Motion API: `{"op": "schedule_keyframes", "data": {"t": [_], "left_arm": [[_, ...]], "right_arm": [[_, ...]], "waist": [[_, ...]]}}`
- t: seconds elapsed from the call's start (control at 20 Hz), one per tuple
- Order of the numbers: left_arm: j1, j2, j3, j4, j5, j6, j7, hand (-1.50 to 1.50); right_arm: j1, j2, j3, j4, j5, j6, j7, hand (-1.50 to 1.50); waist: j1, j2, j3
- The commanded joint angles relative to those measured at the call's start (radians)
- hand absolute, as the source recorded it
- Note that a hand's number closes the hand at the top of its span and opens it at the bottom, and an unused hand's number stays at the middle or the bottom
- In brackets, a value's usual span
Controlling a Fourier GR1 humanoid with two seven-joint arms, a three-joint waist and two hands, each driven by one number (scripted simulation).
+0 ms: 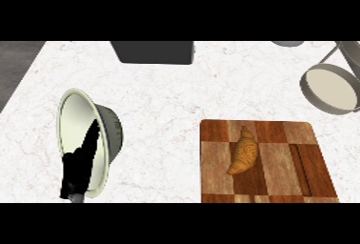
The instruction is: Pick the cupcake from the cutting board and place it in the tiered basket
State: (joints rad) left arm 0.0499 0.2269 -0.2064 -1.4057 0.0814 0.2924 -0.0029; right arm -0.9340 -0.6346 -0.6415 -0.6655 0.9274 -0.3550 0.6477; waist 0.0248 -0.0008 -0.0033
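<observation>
At the lower right of the frame, the cutting board (264,162) runs off the bottom edge; on its middle lies a croissant-shaped pastry (243,152), untouched. At lower left, the left hand (79,167), fingers straight, shows over a pale bowl (105,124). Bare counter (211,90) lies between. The tiered basket (330,88) sits at upper right, a dark box (155,51) at top.

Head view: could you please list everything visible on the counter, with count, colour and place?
Cutting board: one, brown checkered wood, lower right.
Pastry: one, golden-brown, crescent-shaped rather than cupcake-like, lying on the board's left half.
Bowl: one, cream inside, grey outside, tilted, lower left.
Tiered basket: one, grey rim with a cream round tray, upper right edge.
Dark box: one, dark grey, top centre, cut off.
Counter: one, white marble.
Left hand: one, black, fingers straight, over the bowl, lower left.
Right hand: not in view.
</observation>
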Motion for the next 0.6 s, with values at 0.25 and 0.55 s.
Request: {"op": "schedule_keyframes", "data": {"t": [0.25, 0.55], "left_arm": [[0.012, -0.015, 0.016, 0.028, 0.005, -0.011, -0.003, 0.0], [0.036, -0.045, -0.012, 0.008, -0.017, 0.014, 0.023, 0.0]], "right_arm": [[-0.028, -0.007, -0.158, 0.045, -0.241, -0.152, -0.257, -1.5], [0.033, -0.037, -0.16, -0.076, -0.198, -0.364, -0.264, -1.5]], "waist": [[-0.004, 0.009, 0.005], [-0.024, 0.0, 0.004]]}}
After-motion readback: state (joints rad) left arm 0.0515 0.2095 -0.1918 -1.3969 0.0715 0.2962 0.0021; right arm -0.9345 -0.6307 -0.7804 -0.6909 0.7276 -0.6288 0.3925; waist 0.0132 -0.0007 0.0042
